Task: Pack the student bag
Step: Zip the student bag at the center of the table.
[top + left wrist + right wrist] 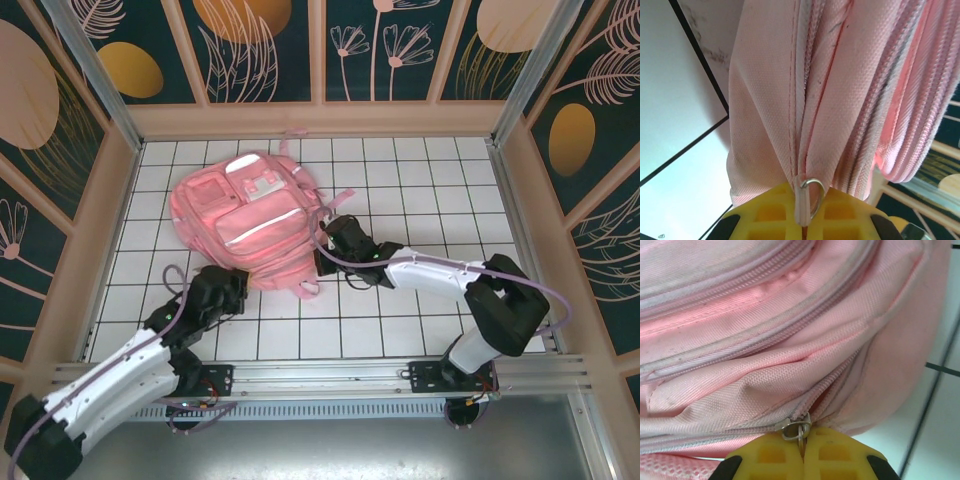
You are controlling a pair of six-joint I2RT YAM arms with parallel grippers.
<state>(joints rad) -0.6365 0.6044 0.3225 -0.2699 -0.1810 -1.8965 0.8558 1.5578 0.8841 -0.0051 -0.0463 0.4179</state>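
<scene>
The white tiled counter [420, 190] carried the pink student bag [250, 220], which lay front pockets up, left of centre and nearer the far edge. Its inside could not be seen. The left hand [228, 288] met the bag's near-left edge, its yellow fingers [765, 220] pressed together on a pale zip strip [799, 150] beside a metal ring [816, 192]. The right hand [335, 235], at the bag's right side, was clamped on a metal zip puller [796, 431].
</scene>
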